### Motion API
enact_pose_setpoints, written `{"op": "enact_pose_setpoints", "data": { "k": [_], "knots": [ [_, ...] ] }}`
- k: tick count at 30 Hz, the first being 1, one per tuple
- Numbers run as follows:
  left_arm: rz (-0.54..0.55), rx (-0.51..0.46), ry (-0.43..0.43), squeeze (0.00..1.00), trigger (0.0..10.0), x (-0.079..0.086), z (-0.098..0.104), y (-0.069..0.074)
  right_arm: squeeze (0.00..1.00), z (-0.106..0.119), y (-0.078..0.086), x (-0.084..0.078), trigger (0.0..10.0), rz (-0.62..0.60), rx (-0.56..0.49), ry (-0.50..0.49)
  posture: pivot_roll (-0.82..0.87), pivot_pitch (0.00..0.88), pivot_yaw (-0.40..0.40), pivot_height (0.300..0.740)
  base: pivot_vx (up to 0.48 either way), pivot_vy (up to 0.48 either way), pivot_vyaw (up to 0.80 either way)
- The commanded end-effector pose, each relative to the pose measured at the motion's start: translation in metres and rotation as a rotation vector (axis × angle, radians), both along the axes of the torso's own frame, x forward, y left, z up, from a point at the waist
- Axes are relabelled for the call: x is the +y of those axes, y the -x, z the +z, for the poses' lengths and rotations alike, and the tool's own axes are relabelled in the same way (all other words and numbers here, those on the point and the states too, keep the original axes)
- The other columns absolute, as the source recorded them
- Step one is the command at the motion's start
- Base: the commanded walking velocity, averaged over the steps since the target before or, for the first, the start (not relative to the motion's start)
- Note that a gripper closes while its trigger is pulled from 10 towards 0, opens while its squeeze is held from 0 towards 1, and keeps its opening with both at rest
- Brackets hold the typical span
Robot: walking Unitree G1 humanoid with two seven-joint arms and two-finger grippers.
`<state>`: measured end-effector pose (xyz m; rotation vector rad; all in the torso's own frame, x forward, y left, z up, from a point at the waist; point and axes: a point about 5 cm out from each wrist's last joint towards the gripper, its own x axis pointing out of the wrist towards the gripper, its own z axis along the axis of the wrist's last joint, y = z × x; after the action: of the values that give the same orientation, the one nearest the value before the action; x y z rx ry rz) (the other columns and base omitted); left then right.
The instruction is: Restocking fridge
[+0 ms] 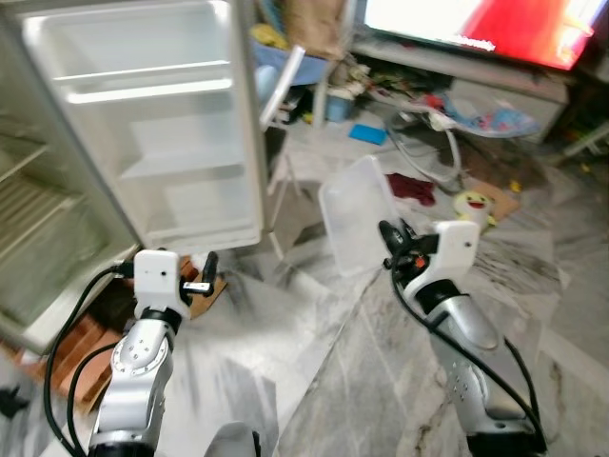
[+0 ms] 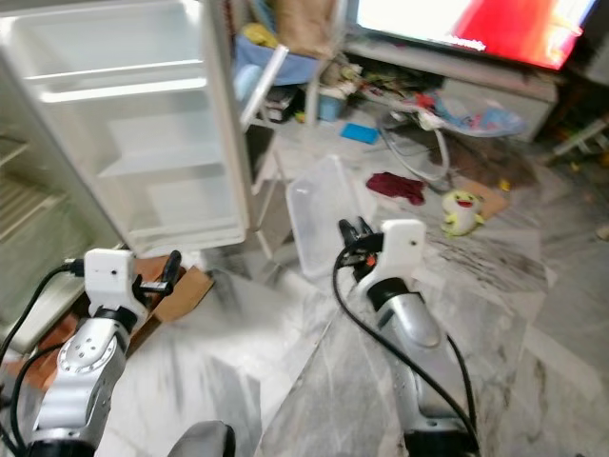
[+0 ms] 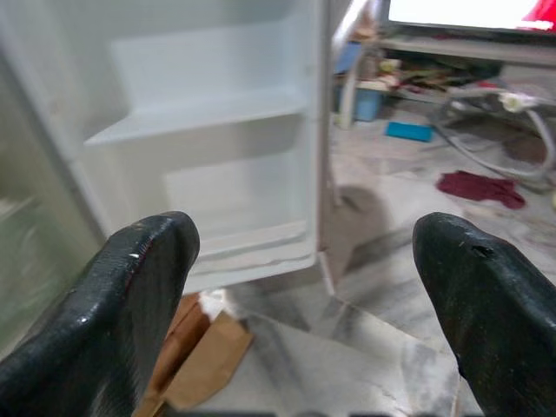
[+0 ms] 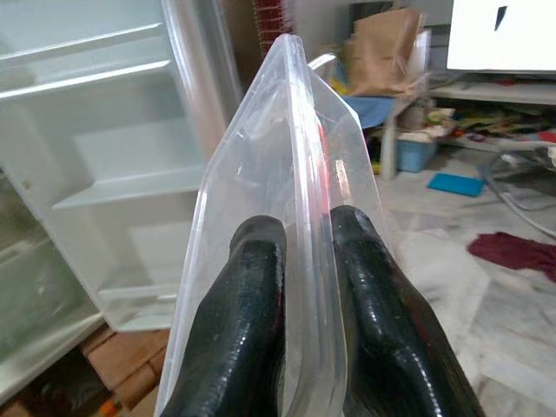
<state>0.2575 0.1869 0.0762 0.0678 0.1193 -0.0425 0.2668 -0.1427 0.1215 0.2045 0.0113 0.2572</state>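
— Head view?
— The right claw (image 1: 388, 234) grips a clear plastic container (image 1: 360, 214), raised over the marble floor (image 1: 314, 381) right of the open fridge door (image 1: 162, 124).
— Wrists?
— The left claw (image 3: 304, 287) is spread, empty (door shelves ahead); right fingers (image 4: 261, 321) pinch the container's rim.

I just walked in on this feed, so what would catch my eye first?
The right gripper, jaws pinched on the wall of a clear tub, holds it up over the marble floor. Ahead to the left stands the open fridge door with bare shelves. Behind, clutter lies under a bright TV.
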Motion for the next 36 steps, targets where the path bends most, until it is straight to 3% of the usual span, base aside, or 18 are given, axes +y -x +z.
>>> {"op": "enact_pose_setpoints", "data": {
  "k": [1,24,36],
  "knots": [
    [0.013,-0.005,-0.024,0.0,10.0,0.0067,0.0027,0.0005,0.0,0.0048,-0.0013,0.0046,10.0,0.018,-0.024,-0.01,-0.03,0.028,-0.048,0.74,0.0,0.0,0.8],
    [0.003,-0.018,-0.037,0.0,10.0,0.0027,0.0036,0.0003,0.0,0.0075,-0.0051,0.0102,10.0,0.07,-0.045,-0.002,-0.01,0.034,-0.056,0.74,0.0,0.0,0.8],
    [0.027,-0.029,-0.046,0.0,10.0,0.0092,0.0057,-0.0026,0.0,0.0076,-0.0047,0.013,10.0,0.095,-0.053,0.024,-0.01,0.04,-0.057,0.74,0.0,0.0,0.8]
  ]
}}
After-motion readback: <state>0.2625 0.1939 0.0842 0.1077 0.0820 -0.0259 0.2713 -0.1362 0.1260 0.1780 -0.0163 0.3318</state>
